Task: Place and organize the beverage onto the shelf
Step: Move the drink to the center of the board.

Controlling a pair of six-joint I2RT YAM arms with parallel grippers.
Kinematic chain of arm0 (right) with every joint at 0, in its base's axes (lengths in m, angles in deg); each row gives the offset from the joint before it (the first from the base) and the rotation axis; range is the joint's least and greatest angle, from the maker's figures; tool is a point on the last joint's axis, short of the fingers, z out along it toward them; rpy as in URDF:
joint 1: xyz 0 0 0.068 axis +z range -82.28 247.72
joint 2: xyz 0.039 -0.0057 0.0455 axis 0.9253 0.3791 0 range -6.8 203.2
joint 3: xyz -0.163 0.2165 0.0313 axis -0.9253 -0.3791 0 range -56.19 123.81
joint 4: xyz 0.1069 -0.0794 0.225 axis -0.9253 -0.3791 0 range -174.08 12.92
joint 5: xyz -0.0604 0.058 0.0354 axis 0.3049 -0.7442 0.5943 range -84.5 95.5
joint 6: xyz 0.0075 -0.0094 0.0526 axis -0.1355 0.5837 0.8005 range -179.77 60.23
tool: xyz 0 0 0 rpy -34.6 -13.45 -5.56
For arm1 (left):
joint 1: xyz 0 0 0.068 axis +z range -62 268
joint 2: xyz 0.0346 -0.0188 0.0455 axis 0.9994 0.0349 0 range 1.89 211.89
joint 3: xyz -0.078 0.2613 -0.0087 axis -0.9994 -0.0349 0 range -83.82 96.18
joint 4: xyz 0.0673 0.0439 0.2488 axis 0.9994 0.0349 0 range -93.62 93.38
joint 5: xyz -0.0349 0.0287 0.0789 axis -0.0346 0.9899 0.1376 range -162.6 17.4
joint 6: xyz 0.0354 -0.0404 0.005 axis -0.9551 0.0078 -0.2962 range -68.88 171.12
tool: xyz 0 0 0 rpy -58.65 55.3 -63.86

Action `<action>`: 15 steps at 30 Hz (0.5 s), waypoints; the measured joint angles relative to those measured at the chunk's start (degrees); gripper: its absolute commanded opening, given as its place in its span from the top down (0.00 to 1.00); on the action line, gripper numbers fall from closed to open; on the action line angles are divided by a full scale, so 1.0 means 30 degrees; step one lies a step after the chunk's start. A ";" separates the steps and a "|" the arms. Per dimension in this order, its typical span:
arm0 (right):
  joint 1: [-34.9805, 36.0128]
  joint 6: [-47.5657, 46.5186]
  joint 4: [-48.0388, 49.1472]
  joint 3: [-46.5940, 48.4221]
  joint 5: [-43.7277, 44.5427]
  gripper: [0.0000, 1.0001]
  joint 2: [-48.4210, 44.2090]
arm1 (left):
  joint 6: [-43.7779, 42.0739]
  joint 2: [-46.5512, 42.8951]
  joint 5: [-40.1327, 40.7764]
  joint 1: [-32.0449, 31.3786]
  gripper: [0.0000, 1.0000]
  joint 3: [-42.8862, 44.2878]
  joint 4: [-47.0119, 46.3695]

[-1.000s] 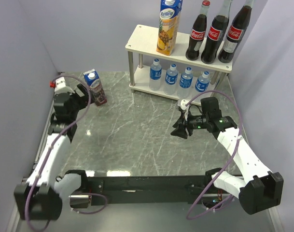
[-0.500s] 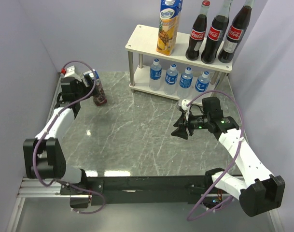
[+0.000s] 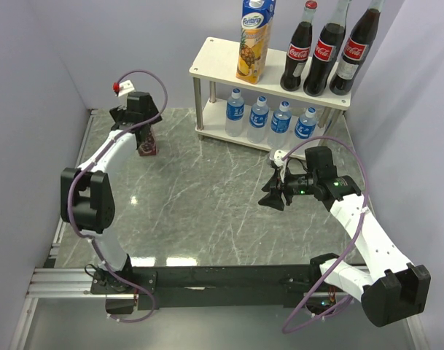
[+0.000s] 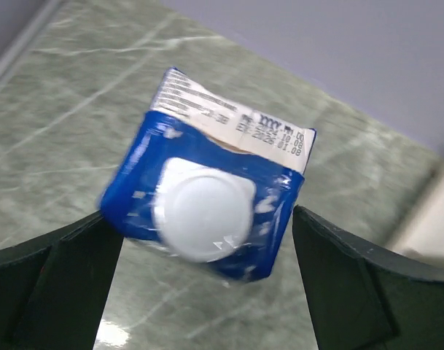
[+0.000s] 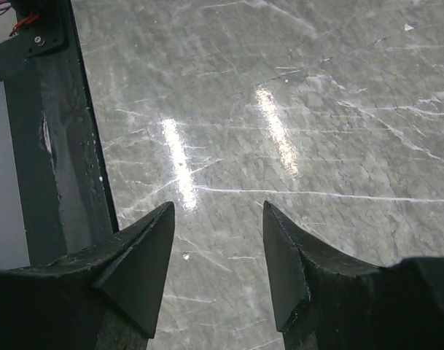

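Note:
The grape juice carton [image 3: 149,144] stands on the marble table at the far left, mostly hidden under my left gripper [image 3: 139,120]. In the left wrist view I look down on its blue top and white cap [image 4: 203,211]. The open left gripper [image 4: 203,219] has one finger on each side of the carton top. The shelf [image 3: 214,58] at the far right holds the pineapple carton [image 3: 254,40] and three Coca-Cola bottles [image 3: 325,51] on top. Several water bottles [image 3: 269,117] stand on its lower board. My right gripper [image 3: 269,198] is open and empty over the table [image 5: 218,211].
Purple walls close in the table on the left, back and right. A metal rail [image 3: 68,204] runs along the left edge. A dark rail [image 5: 54,146] shows at the left of the right wrist view. The arm bases sit on a black bar [image 3: 222,277] at the near edge.
My left arm has swung away toward the back and its gripper has come over the top of the grape carton. The right arm has not moved.

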 measured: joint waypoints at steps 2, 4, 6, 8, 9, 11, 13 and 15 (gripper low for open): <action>-0.0007 0.0000 -0.0015 0.0000 0.0000 0.41 0.0000 | 0.0226 0.0313 0.0823 0.0153 0.03 0.0073 0.0255; -0.0007 0.0000 -0.0029 0.0000 -0.0022 0.41 0.0000 | 0.0313 0.0481 0.1202 0.0226 0.10 0.0073 0.0495; 0.0000 0.0000 -0.0044 0.0000 -0.0022 0.41 0.0000 | 0.0284 0.0510 0.1064 0.0168 0.28 -0.0029 0.0372; 0.0000 0.0000 -0.0058 0.0000 -0.0022 0.41 0.0000 | -0.0393 0.0415 0.0801 0.0109 0.50 -0.0386 -0.0219; 0.0000 0.0000 -0.0066 0.0000 -0.0022 0.41 0.0000 | -0.1027 0.0240 0.0255 0.0109 0.55 -0.0772 -0.0794; 0.0000 0.0000 -0.0073 0.0000 -0.0022 0.41 0.0000 | -0.2317 -0.0605 -0.1071 0.0211 0.57 -0.1938 -0.1974; -0.0007 -0.0007 -0.0080 0.0000 -0.0022 0.41 0.0000 | -0.3293 -0.1690 -0.2579 0.0321 0.58 -0.3475 -0.2922; 0.0000 -0.0007 -0.0095 0.0000 -0.0022 0.41 0.0000 | -0.4269 -0.2812 -0.4058 0.0328 0.60 -0.4976 -0.3672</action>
